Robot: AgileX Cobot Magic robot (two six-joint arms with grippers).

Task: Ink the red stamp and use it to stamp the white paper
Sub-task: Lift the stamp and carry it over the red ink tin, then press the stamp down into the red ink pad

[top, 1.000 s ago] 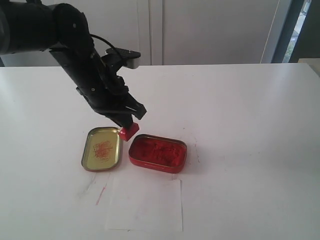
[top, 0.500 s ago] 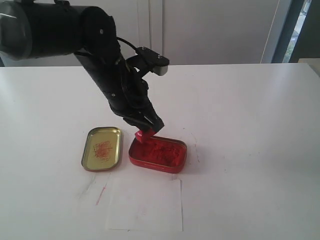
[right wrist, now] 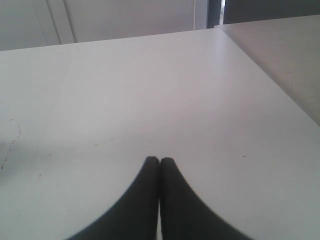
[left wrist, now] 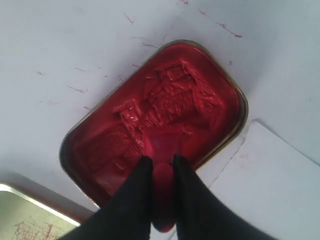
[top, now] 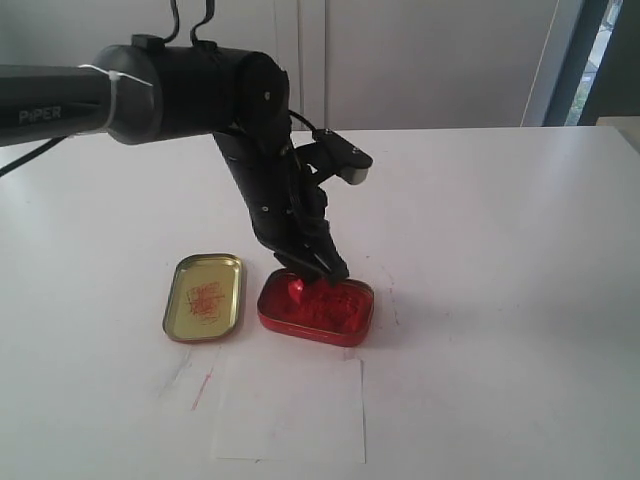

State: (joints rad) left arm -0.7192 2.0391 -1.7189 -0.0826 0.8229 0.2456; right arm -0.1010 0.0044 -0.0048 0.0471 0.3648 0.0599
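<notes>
The left claw [left wrist: 160,162] is closed almost fully, its two black fingers [left wrist: 137,185] pinching the narrow handle of the small solid red block stamp [left wrist: 161,146]. The stamp hangs tilted, and its face is over the left part of the shallow rectangular metal tin filled with lumpy red ink [top: 300,328]. Whether it presses firmly, only touches or is still clear of the ink cannot be told.

I judge that the inking step is in hand and the paper is not yet stamped. The next move calls for making sure the stamp's face has taken ink, then lifting it clear of the tin's rim, carrying it towards the camera over the thin flat white rectangular sheet of paper [top: 290,408], levelling the face, and pressing straight down with the grip kept tight.

The paper lies just in front of the tin on the white worktop [top: 500,250], seemingly not touching it. Just left of the ink tin sits a gold-coloured shallow metal tin half [top: 225,275] with a red smudge inside.

The right claw [right wrist: 159,161] is elsewhere over bare worktop, its fingers pressed together on nothing.

By count: one stamp, one ink tin, one gold tin half, one sheet, two claws.
</notes>
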